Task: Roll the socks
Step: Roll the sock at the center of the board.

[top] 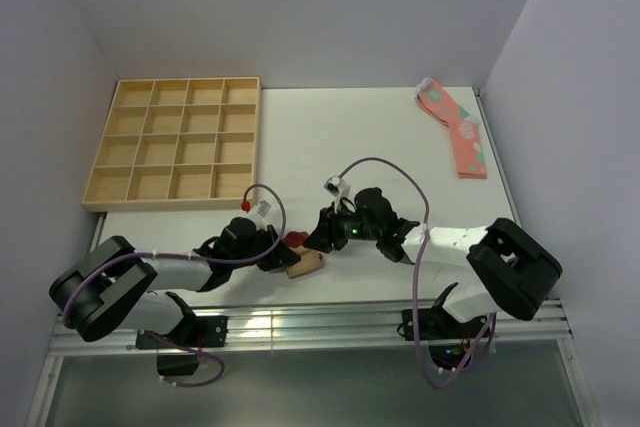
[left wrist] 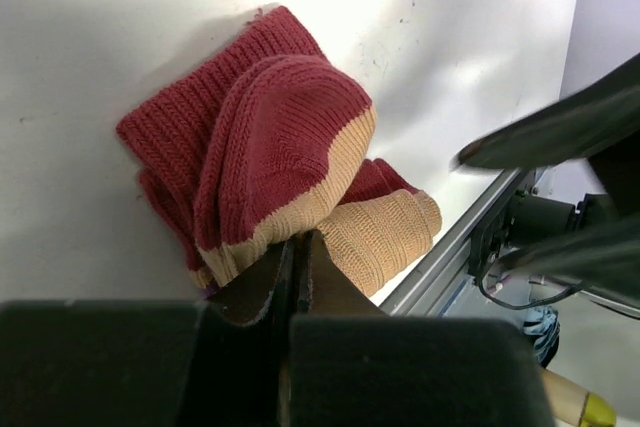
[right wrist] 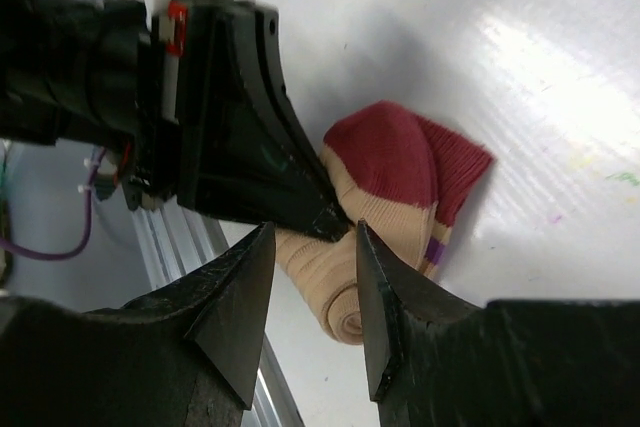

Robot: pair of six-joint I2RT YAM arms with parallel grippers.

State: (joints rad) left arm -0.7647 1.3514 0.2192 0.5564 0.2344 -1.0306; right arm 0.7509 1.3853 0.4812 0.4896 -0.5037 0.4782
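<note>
left gripper [left wrist: 297, 252]: clamped on the tan edge of the socks [left wrist: 285, 137];
right gripper [right wrist: 312, 247]: jaws apart, empty, just above;
socks: bundled at the near edge of the table [top: 350, 147]; soft, light; we would pinch the ribbed cuff

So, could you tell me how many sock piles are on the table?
2: the tan-and-red socks at the near edge, around the middle; the salmon-pink socks at the far right corner. Others could be hidden.
</note>
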